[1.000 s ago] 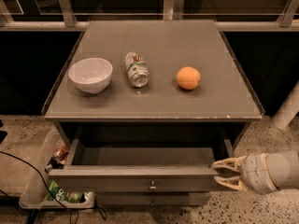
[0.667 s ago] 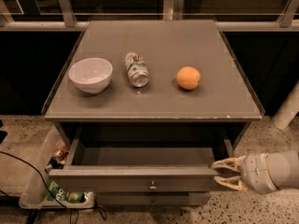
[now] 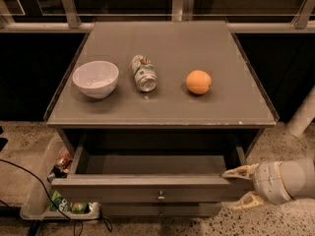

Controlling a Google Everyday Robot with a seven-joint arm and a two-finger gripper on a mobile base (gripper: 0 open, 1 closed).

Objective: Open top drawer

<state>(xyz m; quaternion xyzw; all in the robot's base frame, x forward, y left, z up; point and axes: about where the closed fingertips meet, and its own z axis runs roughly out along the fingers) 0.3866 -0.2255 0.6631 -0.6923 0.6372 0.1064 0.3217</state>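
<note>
The grey cabinet (image 3: 162, 43) fills most of the view, its flat top seen from above and in front, with a pale rail (image 3: 39, 26) running behind it along dark glass. Under the top, the top drawer (image 3: 123, 188) stands well out toward the camera, so its plain grey inside shows as a wide, shallow box, and its front lies across the lower part of the view. Just below that front, the edge of a lower drawer front (image 3: 162, 210) shows, set further back. From the right edge comes the pale arm (image 3: 290, 180), low and level with the drawer. Its gripper (image 3: 242, 186) sits at the right end of the drawer front. The fingers (image 3: 238, 171) are spread apart, one at the top edge of the front and the other down by its lower edge, so the jaws are wide and not clamped on anything that can be made out. Whether the upper finger touches the front I cannot tell. On the floor to the left, a clear bin (image 3: 37, 200) holds coloured packets, and a black cable (image 3: 29, 177) runs past it. A white post (image 3: 302, 114) leans at the far right. On the top, a white bowl (image 3: 95, 78) stands at the left, and a can (image 3: 144, 73) lies on its side just right of it, its end toward the camera. An orange (image 3: 199, 82) sits further right, apart from the can. A small round knob (image 3: 160, 196) marks the middle of the open drawer's front.
</note>
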